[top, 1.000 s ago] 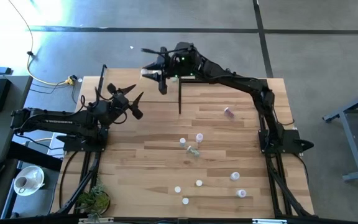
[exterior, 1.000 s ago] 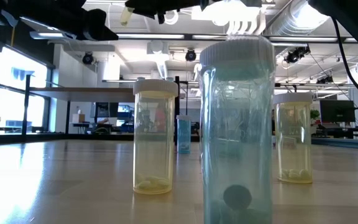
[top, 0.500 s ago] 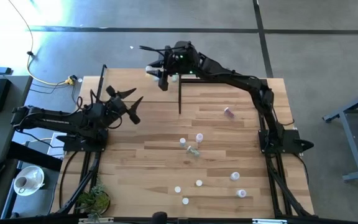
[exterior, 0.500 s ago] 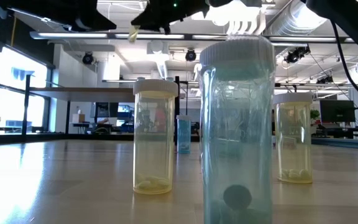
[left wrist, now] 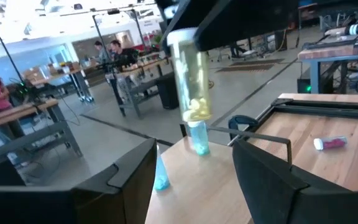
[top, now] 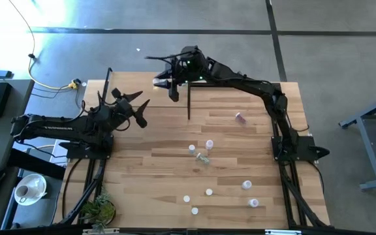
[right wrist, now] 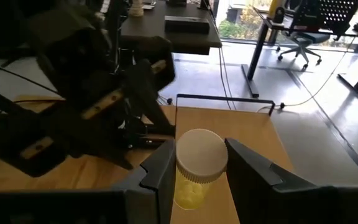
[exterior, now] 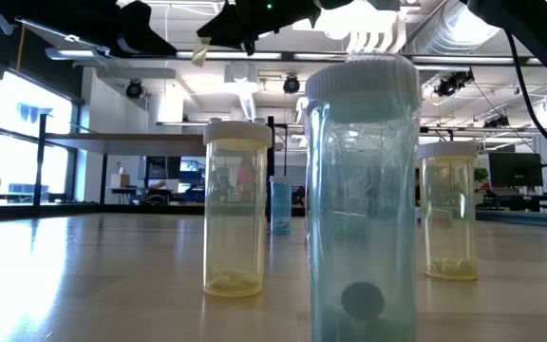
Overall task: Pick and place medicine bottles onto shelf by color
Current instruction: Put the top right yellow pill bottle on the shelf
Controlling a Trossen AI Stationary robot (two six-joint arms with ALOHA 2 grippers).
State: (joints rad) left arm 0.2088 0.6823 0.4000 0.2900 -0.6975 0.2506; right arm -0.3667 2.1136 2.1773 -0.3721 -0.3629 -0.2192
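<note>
Yellow bottle hung upright, cap up, pinched in the right gripper above the shelf at the table's far edge. Nearby, the left gripper waited with fingers spread, holding nothing.

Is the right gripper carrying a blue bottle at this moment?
No. In the right wrist view the right gripper is closed on a yellow bottle with a pale cap, held above the shelf.
</note>
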